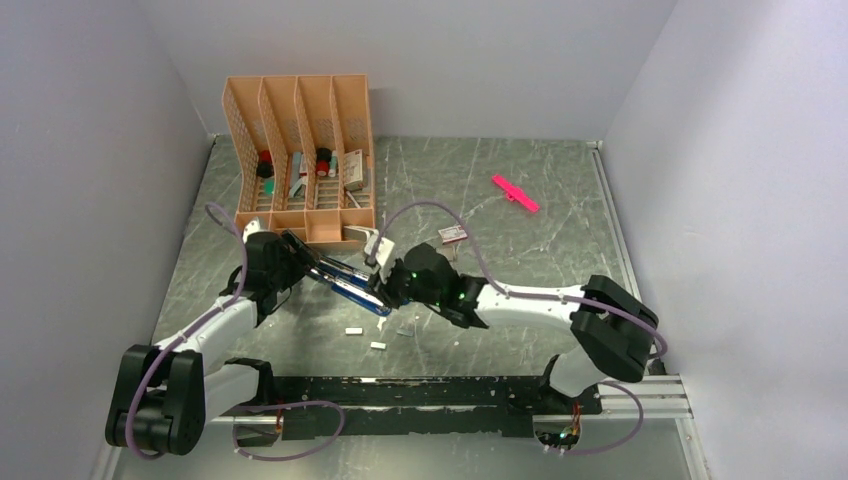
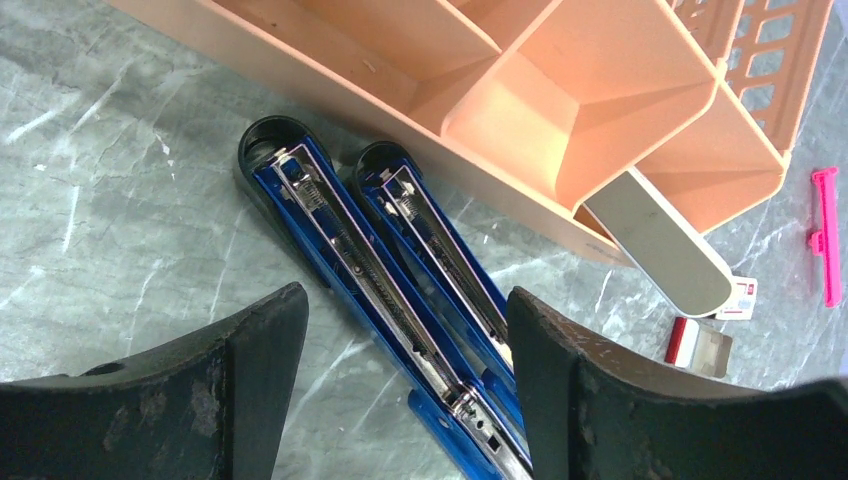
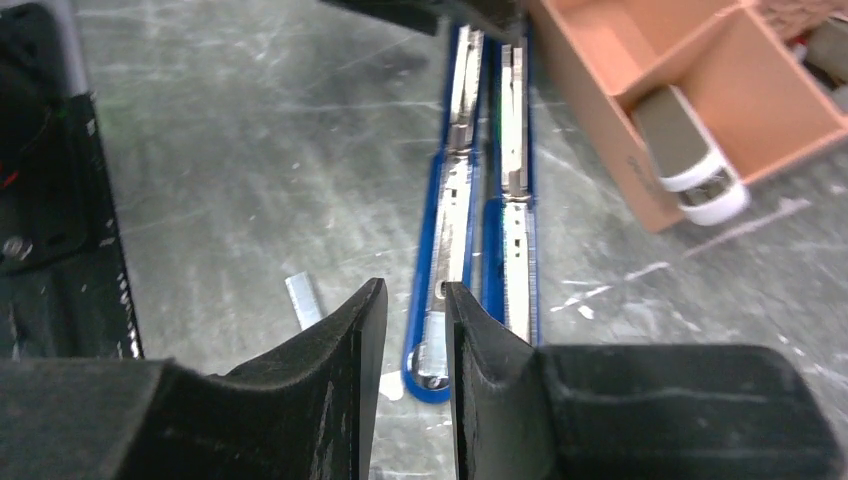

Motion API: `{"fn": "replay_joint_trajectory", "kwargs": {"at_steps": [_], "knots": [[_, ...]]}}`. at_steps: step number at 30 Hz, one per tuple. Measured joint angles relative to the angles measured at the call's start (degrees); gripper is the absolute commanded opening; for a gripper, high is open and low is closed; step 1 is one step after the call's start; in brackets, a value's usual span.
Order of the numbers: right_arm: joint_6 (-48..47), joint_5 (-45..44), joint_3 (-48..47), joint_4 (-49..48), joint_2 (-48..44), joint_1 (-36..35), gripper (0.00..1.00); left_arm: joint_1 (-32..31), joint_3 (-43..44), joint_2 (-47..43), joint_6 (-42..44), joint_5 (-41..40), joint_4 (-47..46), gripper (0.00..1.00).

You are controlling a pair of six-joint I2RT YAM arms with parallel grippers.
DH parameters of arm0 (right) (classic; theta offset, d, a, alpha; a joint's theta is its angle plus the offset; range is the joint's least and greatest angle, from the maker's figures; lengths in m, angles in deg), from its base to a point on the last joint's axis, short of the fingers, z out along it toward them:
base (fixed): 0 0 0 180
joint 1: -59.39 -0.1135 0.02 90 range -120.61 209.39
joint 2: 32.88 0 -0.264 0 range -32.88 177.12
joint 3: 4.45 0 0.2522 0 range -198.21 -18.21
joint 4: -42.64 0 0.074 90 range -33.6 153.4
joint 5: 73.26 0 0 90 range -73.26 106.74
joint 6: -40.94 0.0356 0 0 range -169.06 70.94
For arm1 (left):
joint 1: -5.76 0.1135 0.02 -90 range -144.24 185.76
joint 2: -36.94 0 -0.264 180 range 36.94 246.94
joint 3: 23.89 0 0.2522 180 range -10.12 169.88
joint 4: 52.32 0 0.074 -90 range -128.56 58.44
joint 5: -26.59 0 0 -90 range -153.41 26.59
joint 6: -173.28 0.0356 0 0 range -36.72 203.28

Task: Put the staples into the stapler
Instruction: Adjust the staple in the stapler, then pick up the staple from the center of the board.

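Blue metal stapler (image 1: pixel 345 283) open, seemingly unloaded.
My left end effector (image 2: pixel 405 300) gapes; right end effector (image 3: pixel 415 295) nearly together, hold unclear; silvery staple strips (image 3: pixel 303 300) lie loose.

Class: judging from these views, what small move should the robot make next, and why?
Probably open the right gripper and shift it to the loose staples beside it. The stapler lies opened between the left gripper's spread fingers, and nothing shows in the right fingers' narrow gap.
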Motion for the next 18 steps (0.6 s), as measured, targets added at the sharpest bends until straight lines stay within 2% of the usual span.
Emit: {"fn": "replay_joint_trajectory", "kwargs": {"at_steps": [10,18], "knots": [[-5.79,7.67,13.51,-19.43,2.23,-3.43,0.31,-0.02,0.31,0.55,0.0,1.27,-0.04,0.77],[-6.27,9.9,21.66,-29.97,3.15,-4.83,0.33,-0.02,0.31,0.55,0.02,1.36,-0.04,0.77]]}}
